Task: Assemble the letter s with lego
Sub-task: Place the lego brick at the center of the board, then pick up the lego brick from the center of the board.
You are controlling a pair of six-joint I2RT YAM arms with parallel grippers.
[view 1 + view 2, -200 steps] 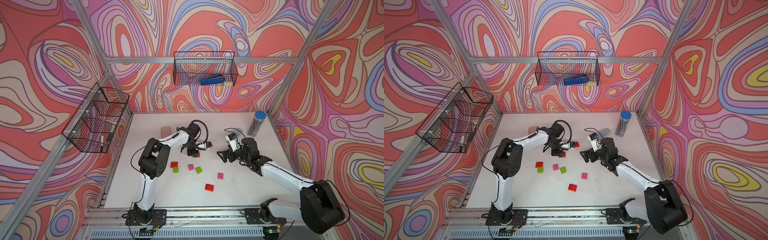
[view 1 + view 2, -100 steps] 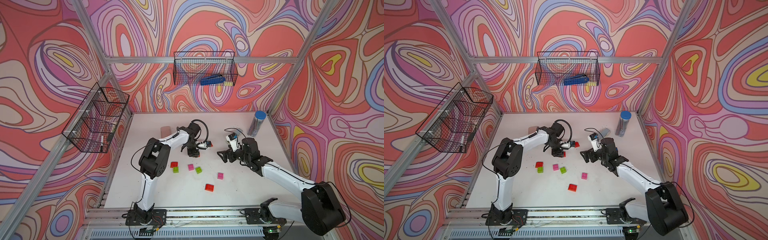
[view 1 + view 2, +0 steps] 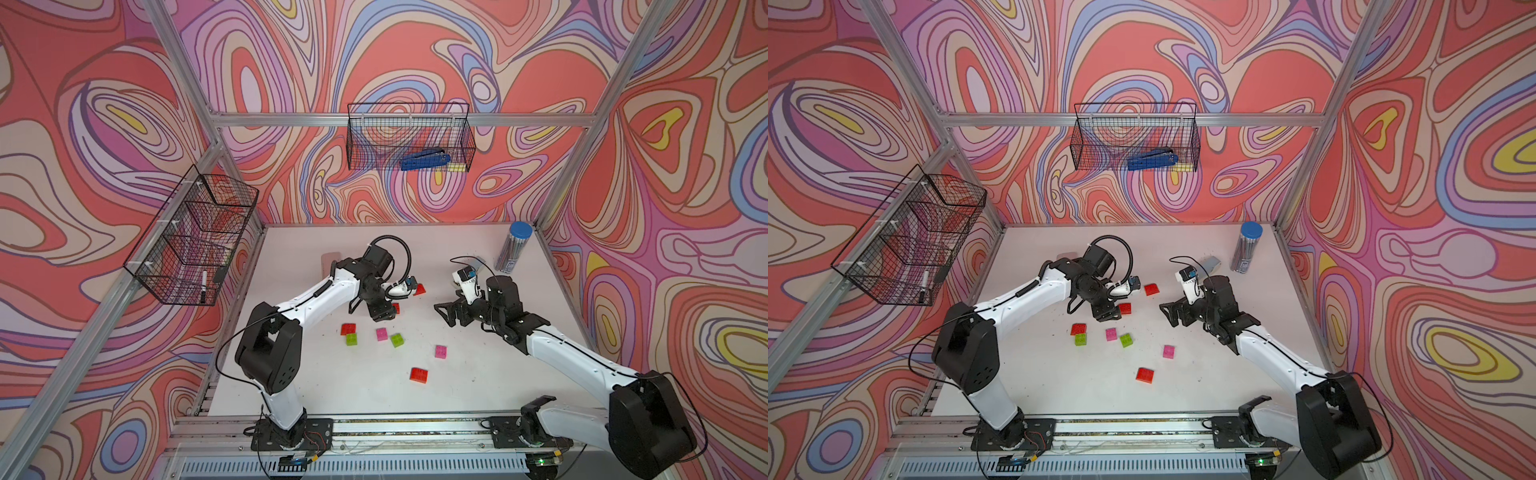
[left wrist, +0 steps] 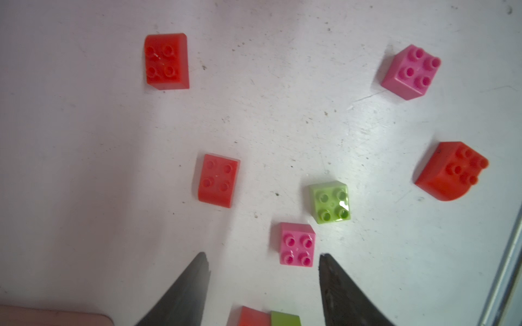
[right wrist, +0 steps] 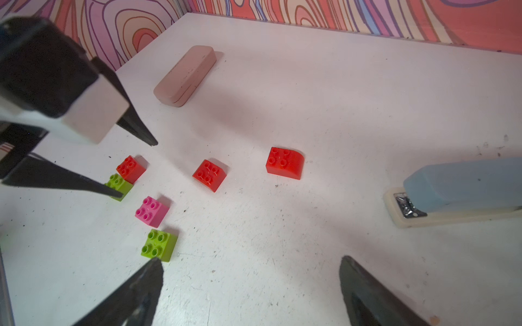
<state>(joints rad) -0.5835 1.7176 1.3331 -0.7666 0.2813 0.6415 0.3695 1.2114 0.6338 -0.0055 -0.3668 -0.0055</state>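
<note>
On the worktop the lego lay mostly scattered and apart; only a red brick and a green brick touched, so the S looked barely begun. Left end effector hung released near a pink brick; right end effector gaped empty

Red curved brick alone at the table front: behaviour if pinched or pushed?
The red curved brick looks hard moulded plastic, so probably rigid and light. One edge rounds off, so a pinch across it may slip; flat sides seem safer. Squat and flat on the table, it should slide rather than tip.
</note>
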